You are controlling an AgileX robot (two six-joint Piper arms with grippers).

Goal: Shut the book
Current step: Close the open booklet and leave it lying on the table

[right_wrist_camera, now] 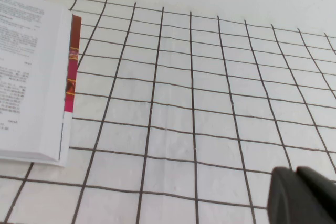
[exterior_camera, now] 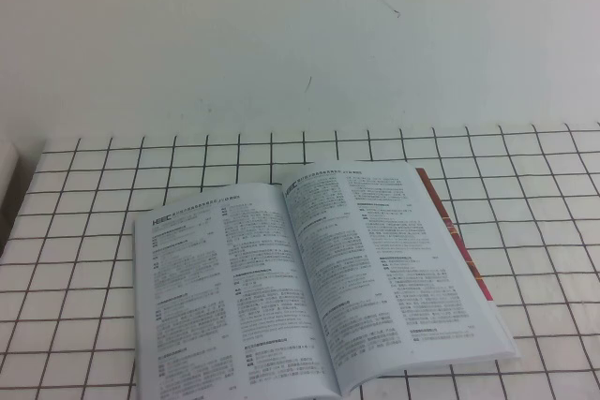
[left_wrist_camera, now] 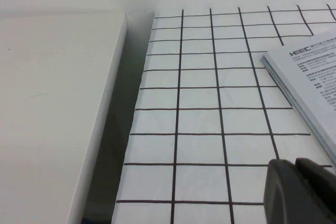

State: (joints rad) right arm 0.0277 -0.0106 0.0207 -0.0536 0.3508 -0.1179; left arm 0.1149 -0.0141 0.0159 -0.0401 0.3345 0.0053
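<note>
At 6 o'clock on the desk the book lies wide open, pages up, w/ its red cover peeking out along the 3 o'clock edge. So nothing's done yet, I'd say; the whole close is left. Left pincer hangs over bare grid off the book's 9 o'clock side, right pincer off its 3 o'clock side, neither touching it. Can't tell if either is spread or pressed together. White board sits past the desk's 9 o'clock edge. I see nothing blocking either approach.
</note>
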